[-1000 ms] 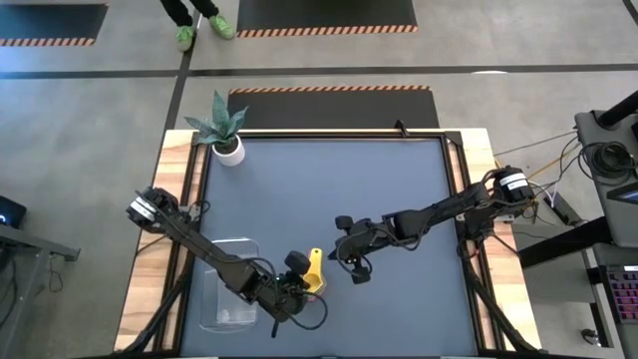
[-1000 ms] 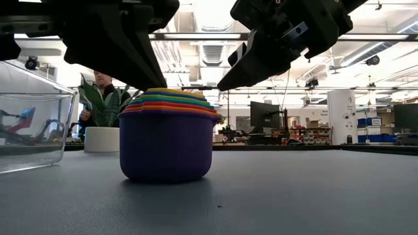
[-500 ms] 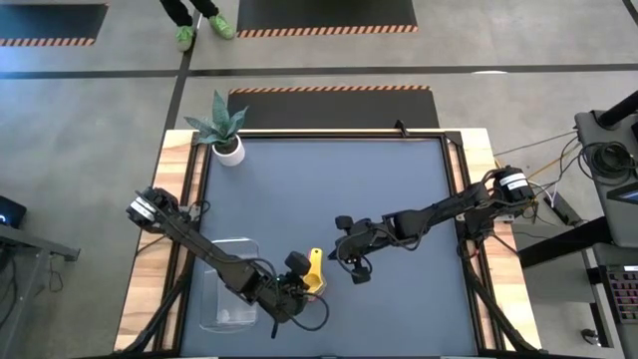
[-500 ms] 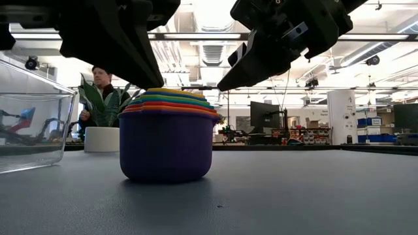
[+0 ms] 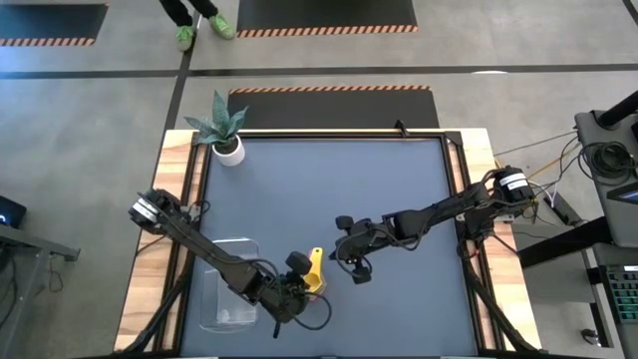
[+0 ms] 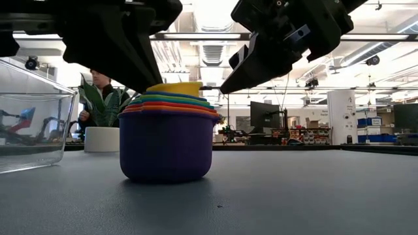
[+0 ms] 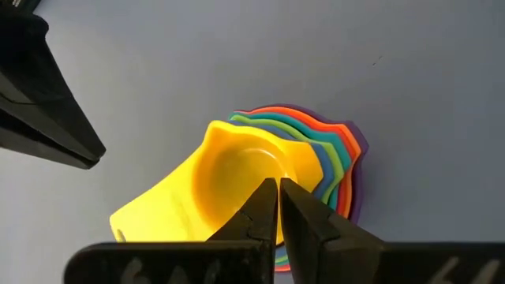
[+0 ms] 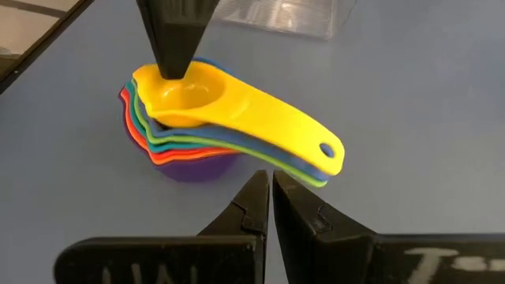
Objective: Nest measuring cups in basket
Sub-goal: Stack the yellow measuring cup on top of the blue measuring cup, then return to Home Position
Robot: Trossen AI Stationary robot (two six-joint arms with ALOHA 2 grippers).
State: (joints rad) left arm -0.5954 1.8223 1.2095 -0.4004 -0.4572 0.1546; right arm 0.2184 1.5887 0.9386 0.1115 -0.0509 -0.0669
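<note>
The measuring cups (image 6: 166, 140) stand nested in one stack on the table, purple at the bottom and yellow (image 7: 229, 177) on top, with the handles fanned toward the far right. The yellow cup sits tilted, raised on its handle side. My left gripper (image 7: 278, 189) is shut above the stack, tips at the yellow cup's rim. My right gripper (image 8: 270, 180) hovers shut just right of the stack, close to the handle ends (image 8: 319, 158); no touch shows. The clear basket (image 5: 227, 289) stands left of the stack. My left gripper meets the yellow cup's rim (image 8: 162, 79) on the side away from its handle, with shut fingertips (image 8: 173, 55) slanting down from above. I cannot tell whether the rim is pinched between them or only pressed. The cup stays in the stack, handle side raised.
A small white pot with a spiky plant (image 5: 225, 130) stands at the table's far left corner. A person (image 6: 99, 81) is behind the table's far edge. Bare grey tabletop (image 5: 329, 179) lies between the stack and the far edge.
The yellow cup has tipped. In the low view its right side has risen out of the stack, while the other cups have stayed where they were. Both grippers have stayed shut and kept their places.
</note>
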